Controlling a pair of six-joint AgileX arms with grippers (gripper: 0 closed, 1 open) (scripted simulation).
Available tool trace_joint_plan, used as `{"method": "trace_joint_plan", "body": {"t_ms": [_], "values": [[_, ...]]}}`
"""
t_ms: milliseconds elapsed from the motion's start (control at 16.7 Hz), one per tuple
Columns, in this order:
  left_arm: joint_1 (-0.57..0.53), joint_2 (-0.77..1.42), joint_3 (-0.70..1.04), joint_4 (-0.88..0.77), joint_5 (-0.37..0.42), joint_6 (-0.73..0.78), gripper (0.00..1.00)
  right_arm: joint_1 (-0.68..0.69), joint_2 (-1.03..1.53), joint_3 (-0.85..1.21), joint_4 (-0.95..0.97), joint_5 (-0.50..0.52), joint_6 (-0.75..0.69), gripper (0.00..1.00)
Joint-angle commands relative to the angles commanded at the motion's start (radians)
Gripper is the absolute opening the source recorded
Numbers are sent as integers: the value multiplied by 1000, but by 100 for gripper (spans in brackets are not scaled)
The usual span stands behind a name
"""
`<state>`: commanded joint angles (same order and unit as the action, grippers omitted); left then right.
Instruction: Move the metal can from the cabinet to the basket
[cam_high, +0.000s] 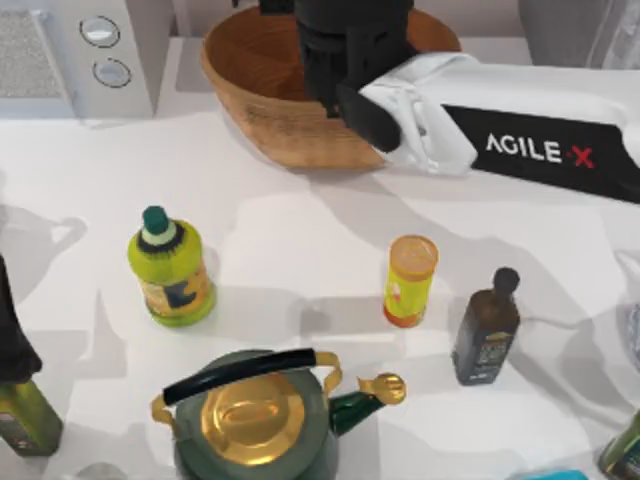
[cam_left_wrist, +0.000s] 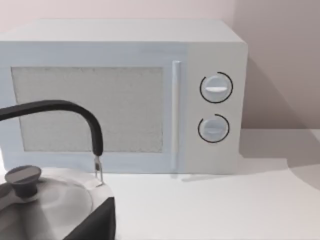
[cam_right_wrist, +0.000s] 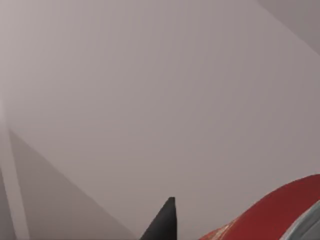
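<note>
The right arm (cam_high: 520, 140) reaches over the basket (cam_high: 260, 100) at the counter's far edge; its pincer (cam_right_wrist: 200, 225) sits beside the red can (cam_right_wrist: 270, 215), grip state unclear.

White table (cam_high: 300, 250), pale pinkish-grey wall (cam_left_wrist: 270, 60), soft shadows.

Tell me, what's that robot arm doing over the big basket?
My right arm reaches in from the table's right side, its wrist hanging above the woven basket at the back. The right wrist view shows a dark fingertip beside a red metal can, so the can seems to be at the right gripper, on its way to the basket; whether the fingers grip it is unclear. A yellow tube, bottles and a green kettle stand in front.
</note>
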<state>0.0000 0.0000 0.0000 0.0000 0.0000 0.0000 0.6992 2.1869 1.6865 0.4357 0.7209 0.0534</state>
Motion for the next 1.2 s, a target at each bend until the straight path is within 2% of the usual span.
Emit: {"method": "trace_joint_plan", "body": {"t_ms": [660,1200], "values": [[0,0,0,0,0,0,100,-29,81,86,-3,-27,-3,0],[0,0,0,0,0,0,100,-29,81,86,-3,-27,-3,68]]}}
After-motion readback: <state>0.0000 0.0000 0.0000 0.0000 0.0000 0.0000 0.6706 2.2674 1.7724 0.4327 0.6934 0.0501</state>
